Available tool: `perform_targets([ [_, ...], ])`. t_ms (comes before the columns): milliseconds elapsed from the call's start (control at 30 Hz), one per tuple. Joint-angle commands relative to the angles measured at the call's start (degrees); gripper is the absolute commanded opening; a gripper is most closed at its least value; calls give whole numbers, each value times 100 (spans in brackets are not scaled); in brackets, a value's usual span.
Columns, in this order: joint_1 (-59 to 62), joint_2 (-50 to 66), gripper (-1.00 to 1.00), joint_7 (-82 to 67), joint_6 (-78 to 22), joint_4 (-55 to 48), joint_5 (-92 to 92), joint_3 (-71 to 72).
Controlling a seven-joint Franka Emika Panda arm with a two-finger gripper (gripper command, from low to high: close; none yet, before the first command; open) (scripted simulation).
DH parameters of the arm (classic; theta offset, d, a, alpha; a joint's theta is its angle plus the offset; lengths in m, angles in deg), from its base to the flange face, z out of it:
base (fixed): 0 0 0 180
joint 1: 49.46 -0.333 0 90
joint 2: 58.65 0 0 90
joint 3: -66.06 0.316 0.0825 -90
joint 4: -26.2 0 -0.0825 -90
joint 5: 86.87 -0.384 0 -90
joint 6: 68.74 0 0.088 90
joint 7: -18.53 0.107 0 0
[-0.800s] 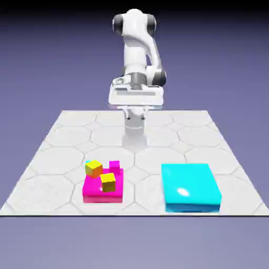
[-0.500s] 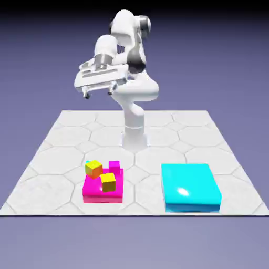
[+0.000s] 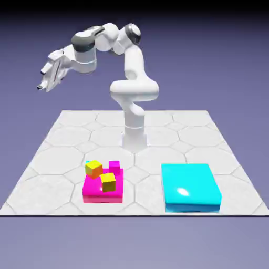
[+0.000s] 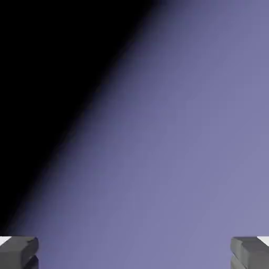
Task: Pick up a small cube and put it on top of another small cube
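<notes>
The arm is swung up high, w/ the gripper (image 3: 40, 87) at the upper left of the exterior frame, well above the tabletop (image 3: 173, 134) and out past its left edge. It points out toward the left, away from everything on the tabletop. In the hand view the two grey fingertips (image 4: 19, 252) sit at the bottom corners, far apart, w/ nothing between them but blue-violet backdrop and a dark patch at upper left; so the gripper is spread wide and holds nothing.

Lower left of centre in the exterior frame there's a flat magenta block (image 3: 97, 190) on the tabletop. A yellow cube (image 3: 108, 182) sits on top of it, toward the front. A second yellow cube (image 3: 94, 168) shows at the block's back left corner; can't tell if it rests on the block or just behind it. The small cube (image 3: 89, 163), teal-green, is only a sliver peeking out at the upper left of that second yellow cube, touching or just beside it, mostly hidden. A small magenta cube (image 3: 114, 165) stands at the back right of the block.

Lower right of the frame: a large flat cyan block (image 3: 189, 186), well apart from the magenta cluster.
</notes>
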Motion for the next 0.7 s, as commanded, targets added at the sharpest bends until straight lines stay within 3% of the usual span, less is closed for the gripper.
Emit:
perform_targets([
  [0,0,-114,0,-108,55,-18,-205,-208],
  [667,-9,-2391,0,-2270,1144,-379,-4307,-4361],
])
